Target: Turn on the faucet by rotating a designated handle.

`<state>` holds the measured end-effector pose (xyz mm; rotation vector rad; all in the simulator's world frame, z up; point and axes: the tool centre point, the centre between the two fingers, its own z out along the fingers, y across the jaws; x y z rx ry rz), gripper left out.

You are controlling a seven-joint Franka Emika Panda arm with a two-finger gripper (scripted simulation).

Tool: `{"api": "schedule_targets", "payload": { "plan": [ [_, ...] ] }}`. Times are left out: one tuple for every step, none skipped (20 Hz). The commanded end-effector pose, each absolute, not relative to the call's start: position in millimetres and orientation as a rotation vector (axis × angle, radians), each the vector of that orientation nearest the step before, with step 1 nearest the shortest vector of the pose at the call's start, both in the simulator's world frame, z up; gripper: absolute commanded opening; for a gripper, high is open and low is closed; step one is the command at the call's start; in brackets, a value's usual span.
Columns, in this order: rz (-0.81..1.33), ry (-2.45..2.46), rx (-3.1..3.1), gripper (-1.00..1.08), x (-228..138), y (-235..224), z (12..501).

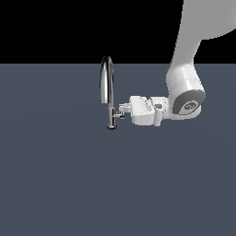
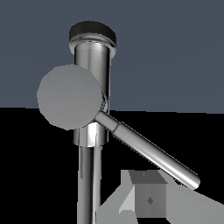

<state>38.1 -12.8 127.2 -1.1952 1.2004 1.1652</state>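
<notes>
The chrome faucet (image 1: 107, 90) stands on the grey floor, its arched spout rising above a slim stem. Its handle (image 1: 118, 114) branches from the stem low down toward the exterior view's right. My gripper (image 1: 121, 109) lies level and reaches in from that side, its tips right at the handle. In the wrist view the faucet stem (image 2: 92, 61) is very close, and the handle (image 2: 148, 151) shows as a slanted chrome rod leaving a round grey end cap (image 2: 70, 96). One grey fingertip (image 2: 148, 199) sits just beside the rod's free end. Whether it touches the rod is unclear.
A flat dark grey floor (image 1: 60, 184) spreads around the faucet with nothing else on it. My white arm (image 1: 186, 92) comes down from the upper part of the exterior view's right.
</notes>
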Motion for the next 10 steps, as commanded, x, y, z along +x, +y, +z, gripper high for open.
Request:
{"api": "schedule_targets", "payload": {
  "plan": [
    [1.166, 1.203, -1.194, -1.00, 35.4, -13.6, 120.1],
    [1.167, 1.205, -1.193, -1.00, 32.7, -14.3, 112.9],
    [1.168, 1.208, -1.191, -1.00, 30.1, -15.0, 105.7],
    [1.169, 1.211, -1.189, -1.00, 27.5, -15.8, 98.6],
    [1.170, 1.213, -1.188, -1.00, 24.8, -16.5, 91.5],
    [1.170, 1.216, -1.186, -1.00, 22.2, -17.2, 84.5],
    [1.171, 1.218, -1.185, -1.00, 19.6, -17.9, 77.5],
    [1.172, 1.221, -1.183, -1.00, 17.0, -18.6, 70.6],
    [1.173, 1.223, -1.182, -1.00, 14.5, -19.3, 63.8],
    [1.173, 1.223, -1.182, -1.00, 14.5, -19.3, 63.8]
  ]
}}
